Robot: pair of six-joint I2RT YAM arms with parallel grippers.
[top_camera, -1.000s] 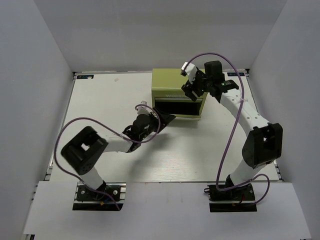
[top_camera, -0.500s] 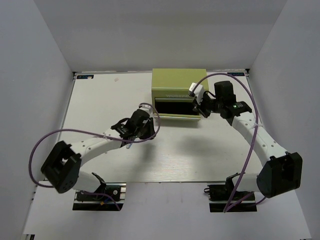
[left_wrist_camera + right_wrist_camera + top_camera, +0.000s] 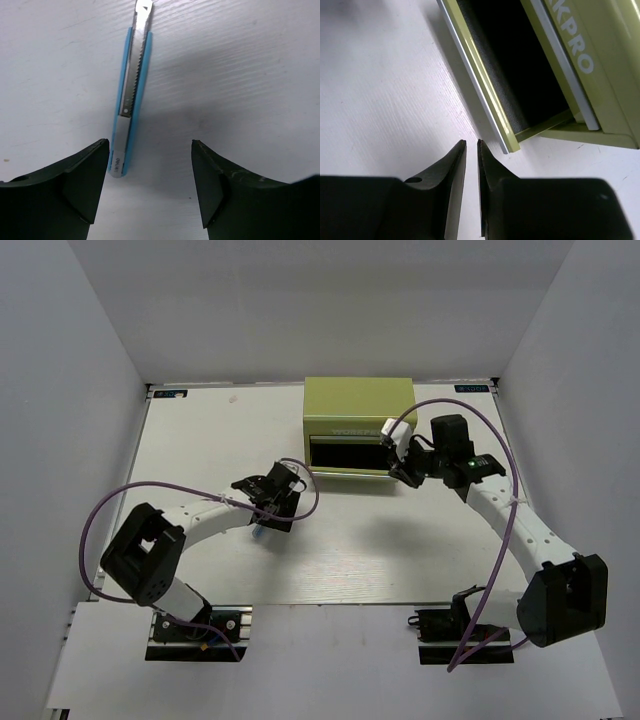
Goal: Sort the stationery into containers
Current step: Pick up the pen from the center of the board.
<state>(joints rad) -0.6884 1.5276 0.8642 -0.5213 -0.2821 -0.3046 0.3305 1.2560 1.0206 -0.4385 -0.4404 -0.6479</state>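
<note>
A slim light blue pen-like piece of stationery (image 3: 131, 95) lies flat on the white table, its metal strip facing up. My left gripper (image 3: 148, 145) hovers open over its near end, which sits just inside the left finger (image 3: 85, 175) and is not gripped. From above it shows as a small blue speck (image 3: 257, 531) beside the left gripper (image 3: 272, 512). The olive-green chest (image 3: 358, 410) stands at the back with one drawer (image 3: 520, 85) pulled out, dark inside. My right gripper (image 3: 471, 144) is at the drawer's front right corner, jaws nearly together with nothing between them.
The chest's pale brand label (image 3: 572, 42) runs above the open drawer. The drawer's front rim (image 3: 480, 95) juts toward the right gripper (image 3: 402, 468). Purple cables loop over both arms. Grey walls close in the white table (image 3: 200, 440) on three sides.
The right gripper came down from the chest's top to the drawer's front right corner. The left gripper drew back from the drawer's left corner to the light blue piece.
</note>
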